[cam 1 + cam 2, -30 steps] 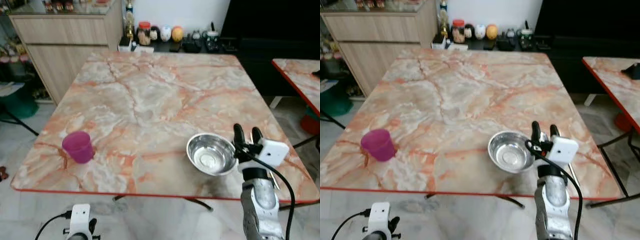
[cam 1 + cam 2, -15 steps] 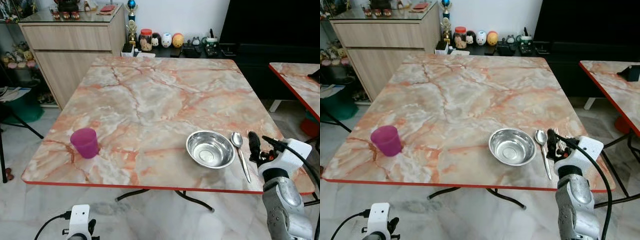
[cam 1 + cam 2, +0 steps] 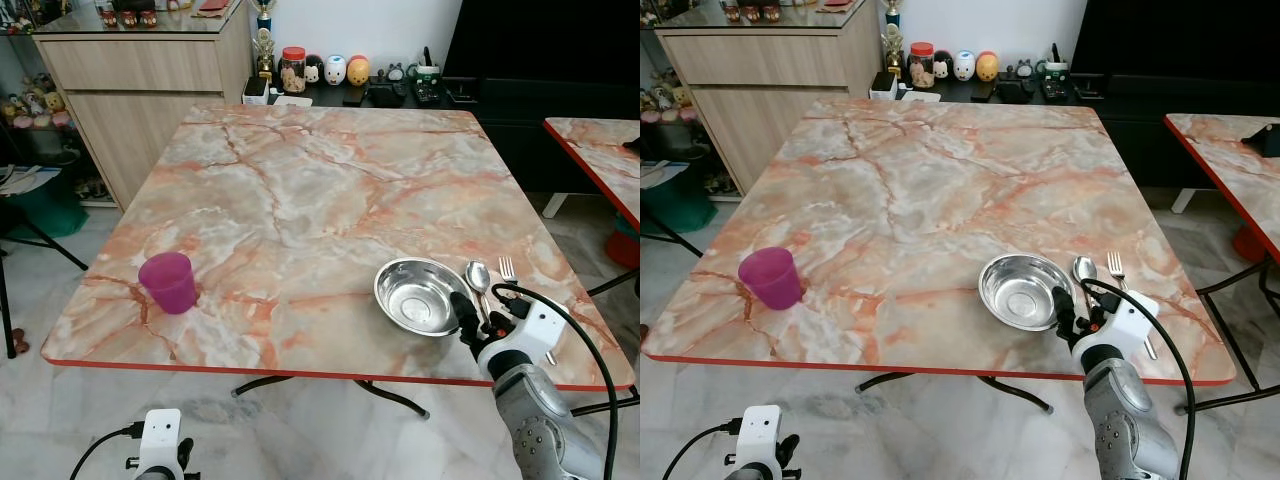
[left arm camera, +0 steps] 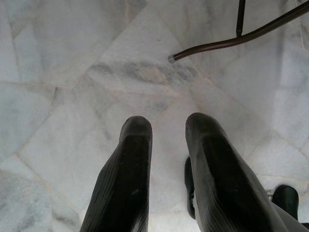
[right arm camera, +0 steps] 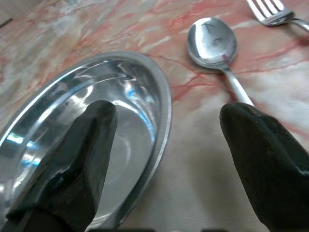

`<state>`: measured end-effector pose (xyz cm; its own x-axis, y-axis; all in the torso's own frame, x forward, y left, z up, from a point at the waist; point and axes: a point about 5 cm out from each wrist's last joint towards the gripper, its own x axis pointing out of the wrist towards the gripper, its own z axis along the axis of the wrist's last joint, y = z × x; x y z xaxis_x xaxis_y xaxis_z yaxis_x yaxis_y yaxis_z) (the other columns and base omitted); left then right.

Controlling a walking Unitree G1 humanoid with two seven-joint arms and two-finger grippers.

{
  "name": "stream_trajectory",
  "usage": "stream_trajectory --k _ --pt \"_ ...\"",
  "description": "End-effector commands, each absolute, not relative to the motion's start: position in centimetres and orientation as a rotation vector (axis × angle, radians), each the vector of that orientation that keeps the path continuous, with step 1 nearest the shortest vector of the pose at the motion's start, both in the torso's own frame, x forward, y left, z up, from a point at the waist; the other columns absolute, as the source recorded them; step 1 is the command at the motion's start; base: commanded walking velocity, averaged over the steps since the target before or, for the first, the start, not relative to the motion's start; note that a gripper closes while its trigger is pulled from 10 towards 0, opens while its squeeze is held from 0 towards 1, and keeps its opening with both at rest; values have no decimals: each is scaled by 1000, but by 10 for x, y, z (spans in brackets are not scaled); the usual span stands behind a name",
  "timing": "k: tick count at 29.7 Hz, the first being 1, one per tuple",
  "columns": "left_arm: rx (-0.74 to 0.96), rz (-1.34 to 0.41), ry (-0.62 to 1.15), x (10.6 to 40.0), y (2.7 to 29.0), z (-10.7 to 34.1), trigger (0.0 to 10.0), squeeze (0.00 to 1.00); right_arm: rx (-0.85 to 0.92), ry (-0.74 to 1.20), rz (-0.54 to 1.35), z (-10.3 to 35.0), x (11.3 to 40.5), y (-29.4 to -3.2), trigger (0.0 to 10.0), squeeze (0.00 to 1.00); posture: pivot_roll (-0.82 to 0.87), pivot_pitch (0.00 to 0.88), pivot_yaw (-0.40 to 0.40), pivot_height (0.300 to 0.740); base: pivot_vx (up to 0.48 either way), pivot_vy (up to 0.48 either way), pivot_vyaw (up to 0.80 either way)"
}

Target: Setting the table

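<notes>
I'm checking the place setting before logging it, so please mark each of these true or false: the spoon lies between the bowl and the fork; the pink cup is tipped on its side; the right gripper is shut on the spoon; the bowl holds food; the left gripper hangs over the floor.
1. The spoon lies between the bowl and the fork. True.
2. The pink cup is tipped on its side. False: it stands upright on the table, near its left edge.
3. The right gripper is shut on the spoon. False: it is open, holding nothing, by the bowl's rim.
4. The bowl holds food. False: its steel inside is bare.
5. The left gripper hangs over the floor. True.
</notes>
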<state>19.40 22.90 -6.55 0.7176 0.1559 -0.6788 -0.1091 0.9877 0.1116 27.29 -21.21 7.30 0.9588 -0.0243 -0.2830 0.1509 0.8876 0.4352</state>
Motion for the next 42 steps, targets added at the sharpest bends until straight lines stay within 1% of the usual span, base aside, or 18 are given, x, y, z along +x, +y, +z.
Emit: stream_trajectory --k 1,11,21,25,29,34,35,36,37,38,42 --pt "76 144 766 190 231 -67 10000 0 477 261 -84 78 273 -212 10000 0 36 0 -31 724 0 0 0" --pt "74 132 764 192 228 -67 10000 0 480 280 -91 77 276 -212 10000 0 35 0 -31 724 0 0 0" --pt "82 123 766 192 227 -67 10000 0 494 288 -77 75 278 -206 10000 0 37 0 -31 724 0 0 0" --pt "90 105 770 191 224 -68 10000 0 506 316 -104 68 280 -206 10000 0 37 0 -29 724 0 0 0" --pt "87 106 770 191 223 -68 10000 0 519 313 -88 67 283 -201 10000 0 35 0 -31 724 0 0 0" --pt "90 110 770 190 224 -69 10000 0 518 321 -94 64 285 -201 10000 0 43 0 -34 724 0 0 0" --pt "90 112 771 190 224 -69 10000 0 523 316 -95 64 286 -200 6784 0 43 0 -34 724 0 0 0" --pt "92 113 771 190 225 -69 10000 0 522 310 -101 64 286 -200 3294 0 43 0 -34 724 0 0 0" --pt "92 114 771 189 225 -69 10000 0 522 306 -107 65 287 -201 1294 0 42 0 -34 724 0 0 0" --pt "93 115 773 189 226 -69 10000 0 522 303 -111 65 287 -201 0 0 42 0 -34 724 0 0 0" --pt "94 116 776 188 226 -69 10000 0 523 301 -112 64 288 -202 0 0 41 0 -35 724 0 0 0"
